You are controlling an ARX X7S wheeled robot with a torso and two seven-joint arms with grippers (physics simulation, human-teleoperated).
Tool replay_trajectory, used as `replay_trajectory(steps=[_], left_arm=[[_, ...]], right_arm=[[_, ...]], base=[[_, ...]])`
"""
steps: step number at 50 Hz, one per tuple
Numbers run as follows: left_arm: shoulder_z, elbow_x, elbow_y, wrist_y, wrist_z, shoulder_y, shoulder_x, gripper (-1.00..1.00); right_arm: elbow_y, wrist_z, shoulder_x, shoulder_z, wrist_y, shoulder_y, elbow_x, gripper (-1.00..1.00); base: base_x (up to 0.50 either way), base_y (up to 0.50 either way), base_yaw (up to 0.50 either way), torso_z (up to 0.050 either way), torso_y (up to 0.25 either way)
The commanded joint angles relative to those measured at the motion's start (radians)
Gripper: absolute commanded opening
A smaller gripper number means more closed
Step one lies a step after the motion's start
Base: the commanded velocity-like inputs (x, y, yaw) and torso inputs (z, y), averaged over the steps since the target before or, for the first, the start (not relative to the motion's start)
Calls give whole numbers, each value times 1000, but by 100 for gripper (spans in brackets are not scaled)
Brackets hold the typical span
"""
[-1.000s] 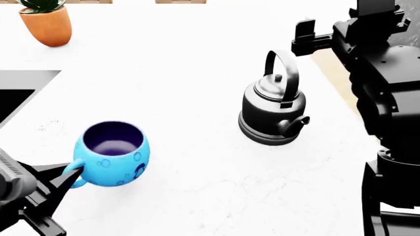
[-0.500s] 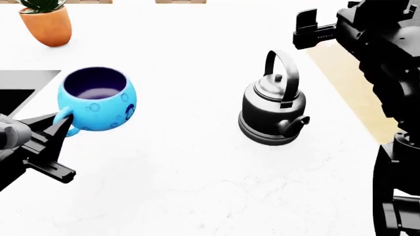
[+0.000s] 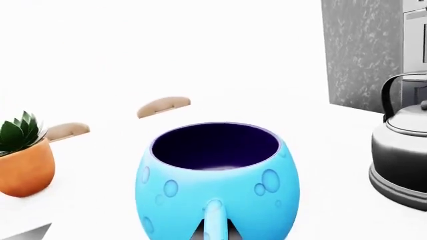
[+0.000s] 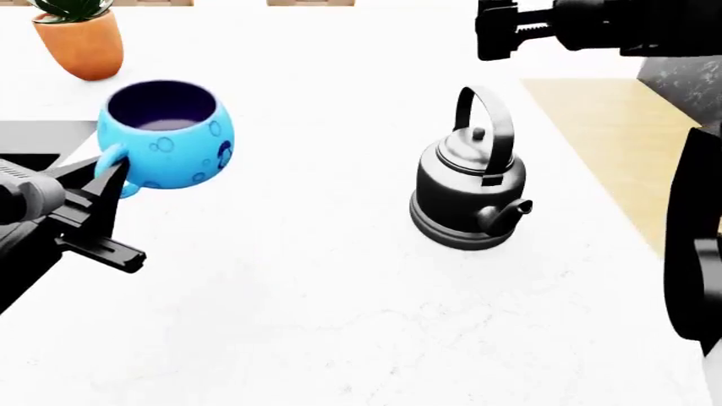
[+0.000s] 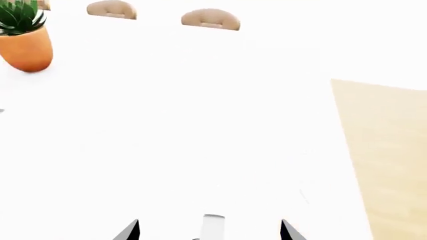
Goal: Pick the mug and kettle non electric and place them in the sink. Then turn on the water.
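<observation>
One blue mug [image 4: 167, 145] hangs above the white bench [image 4: 338, 296], its loop handle pinched in the left hand [image 4: 104, 182], near the sink [image 4: 29, 139]. Right of it, well apart, the kettle [image 4: 468, 190] stands upright. Beyond it the right hand [image 5: 208, 231] hovers, fingers spread apart.

Words on my mug [image 4: 167, 135]: none, only bubble marks.
Words on the kettle [image 4: 468, 186]: none I can read.
Words on the plant pot [image 4: 79, 42]: none.
Numbers or signs anywhere: none.
</observation>
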Motion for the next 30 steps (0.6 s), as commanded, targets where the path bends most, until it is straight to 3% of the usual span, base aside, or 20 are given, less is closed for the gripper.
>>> replay_trajectory(steps=[1,30], left_arm=[[-1,12,-5,26,-2,3,8,-100],[-42,-5,0,43,5,48,8,-100]], right_arm=[[79,-19,-30,4,63,52,40,100],[446,1,-71,-47,-139,48,-18,100]], base=[[0,0,0,0,0],[0,0,0,0,0]])
